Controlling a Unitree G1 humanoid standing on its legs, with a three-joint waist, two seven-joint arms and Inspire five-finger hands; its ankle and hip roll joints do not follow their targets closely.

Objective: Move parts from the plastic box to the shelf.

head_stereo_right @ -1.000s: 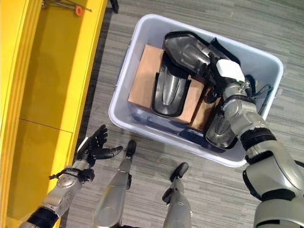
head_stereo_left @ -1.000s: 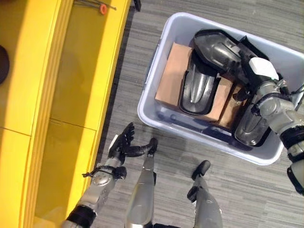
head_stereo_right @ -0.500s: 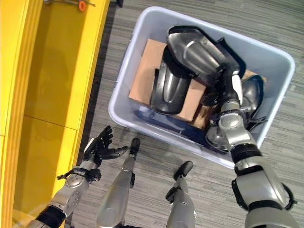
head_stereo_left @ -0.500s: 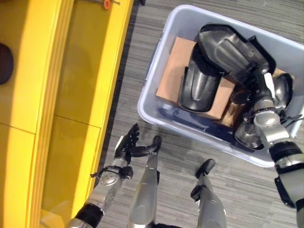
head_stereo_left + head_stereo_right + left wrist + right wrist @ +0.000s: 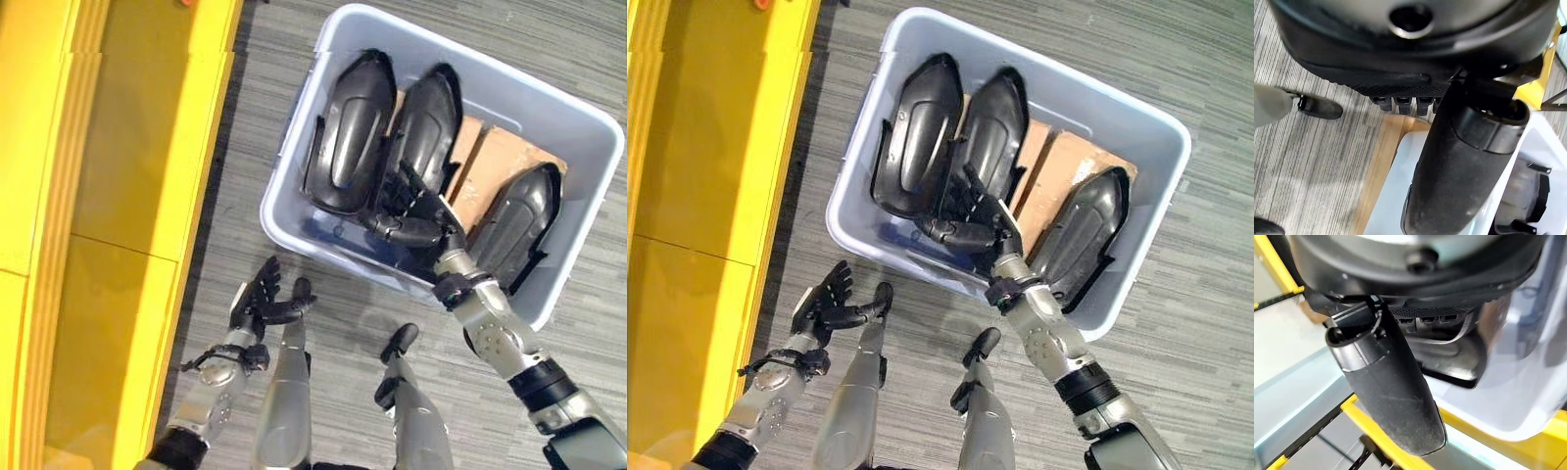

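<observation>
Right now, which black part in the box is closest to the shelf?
The black part at the plastic box's shelf-side end; the other two lie farther away.

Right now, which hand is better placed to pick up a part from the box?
The right hand: it is already over the plastic box, fingers spread at the middle black part. The left hand hangs open above the floor between box and yellow shelf.

I am seeing the tall yellow metal shelf (image 5: 118, 176) running off the picture's left and top edges. The brown cardboard sheets (image 5: 490, 162) are lying mostly covered by the glossy black moulded plastic parts (image 5: 348, 132) in the pale grey plastic box (image 5: 588, 127).
</observation>
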